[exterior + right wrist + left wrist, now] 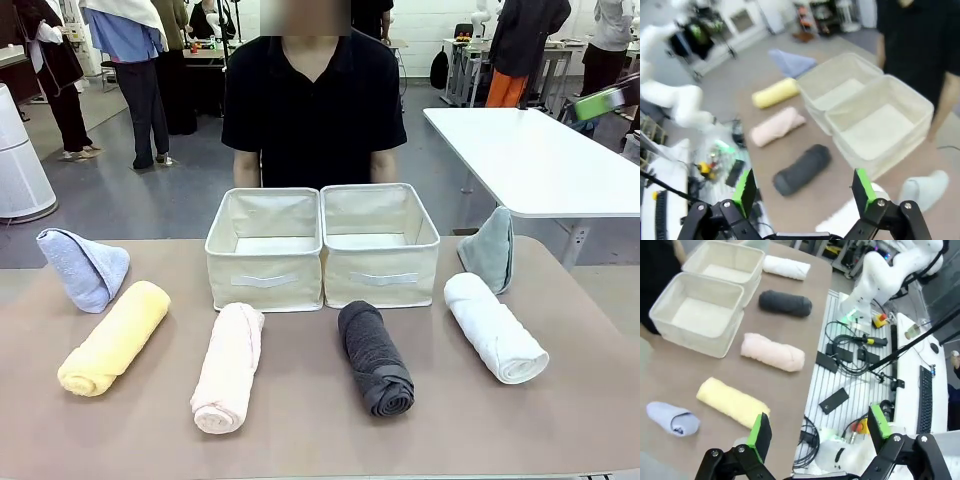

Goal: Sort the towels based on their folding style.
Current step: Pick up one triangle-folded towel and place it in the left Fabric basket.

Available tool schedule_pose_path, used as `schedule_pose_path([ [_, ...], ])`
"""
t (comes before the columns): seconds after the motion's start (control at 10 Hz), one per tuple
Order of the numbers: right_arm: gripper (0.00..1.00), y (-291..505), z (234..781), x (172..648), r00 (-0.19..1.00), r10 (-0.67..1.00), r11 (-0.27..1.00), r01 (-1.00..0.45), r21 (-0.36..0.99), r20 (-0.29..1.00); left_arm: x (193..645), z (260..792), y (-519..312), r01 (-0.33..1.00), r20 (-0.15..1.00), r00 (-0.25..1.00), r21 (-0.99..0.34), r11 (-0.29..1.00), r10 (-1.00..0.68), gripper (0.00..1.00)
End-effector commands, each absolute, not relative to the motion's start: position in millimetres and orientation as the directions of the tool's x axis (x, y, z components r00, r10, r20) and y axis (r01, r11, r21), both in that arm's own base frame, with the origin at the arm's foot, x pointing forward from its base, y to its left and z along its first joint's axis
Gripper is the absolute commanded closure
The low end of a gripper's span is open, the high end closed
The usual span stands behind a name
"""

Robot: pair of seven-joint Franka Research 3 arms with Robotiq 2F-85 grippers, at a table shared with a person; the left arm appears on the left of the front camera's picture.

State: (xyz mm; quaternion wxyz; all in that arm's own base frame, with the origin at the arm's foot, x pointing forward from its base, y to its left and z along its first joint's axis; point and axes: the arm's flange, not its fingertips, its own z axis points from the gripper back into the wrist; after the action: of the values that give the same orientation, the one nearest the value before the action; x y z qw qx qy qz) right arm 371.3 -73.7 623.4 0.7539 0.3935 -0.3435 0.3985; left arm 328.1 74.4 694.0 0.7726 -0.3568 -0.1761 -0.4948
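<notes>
The left tool [820,427] is hanging released, jaws spread wide and grasping nothing, above the desk's near edge. The right tool [804,187] is likewise hanging released and empty.

On the brown desk [300,430], four rolled towels are lying in a row:
- yellow roll [113,338], angled, at the left;
- pale pink roll [229,366];
- dark grey roll [374,357];
- white roll [495,327], angled, at the right.

The lavender-blue cone [85,267] is sitting just beyond the yellow roll. The grey-teal cone [489,250] is standing just beyond the white roll.

Two beige fabric bins [264,283] are standing side by side, touching, at the centre, with a person [313,95] standing behind them.

Bare lanes are separating the rolls, and a bare strip is running along the near edge. A white table [530,150] is standing on the grey floor [150,200] beyond the desk's right corner.
</notes>
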Motion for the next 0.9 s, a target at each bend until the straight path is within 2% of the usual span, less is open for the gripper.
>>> schedule_pose_path([
  [0.0,0.0,-95.9,624.3,372.9,0.527,0.305,0.388,-0.83,0.401,0.793,329.6,689.3,94.2,0.906,0.688,0.422,-0.296,0.302,-0.591,0.0],
  [0.2,0.0,-111.9,624.1,362.0,0.539,0.263,0.436,-0.806,0.4,0.8,321.9,683.1,119.3,0.91,0.754,0.374,-0.184,0.373,-0.541,0.0],
  [0.3,0.0,-122.4,624.5,354.8,0.544,0.25,0.457,-0.796,0.397,0.801,308.8,676.3,133.1,0.876,0.79,0.356,-0.096,0.473,-0.499,0.0],
  [0.6,0.0,-138.3,623.2,340.7,0.544,0.22,0.48,-0.783,0.395,0.81,289.7,675.4,149.5,0.826,0.798,0.378,-0.062,0.56,-0.469,0.0],
  [0.8,0.0,-145.4,624.9,329.8,0.538,0.207,0.501,-0.776,0.383,0.817,283.6,678.7,152.5,0.818,0.804,0.375,-0.053,0.573,-0.461,0.0],
])
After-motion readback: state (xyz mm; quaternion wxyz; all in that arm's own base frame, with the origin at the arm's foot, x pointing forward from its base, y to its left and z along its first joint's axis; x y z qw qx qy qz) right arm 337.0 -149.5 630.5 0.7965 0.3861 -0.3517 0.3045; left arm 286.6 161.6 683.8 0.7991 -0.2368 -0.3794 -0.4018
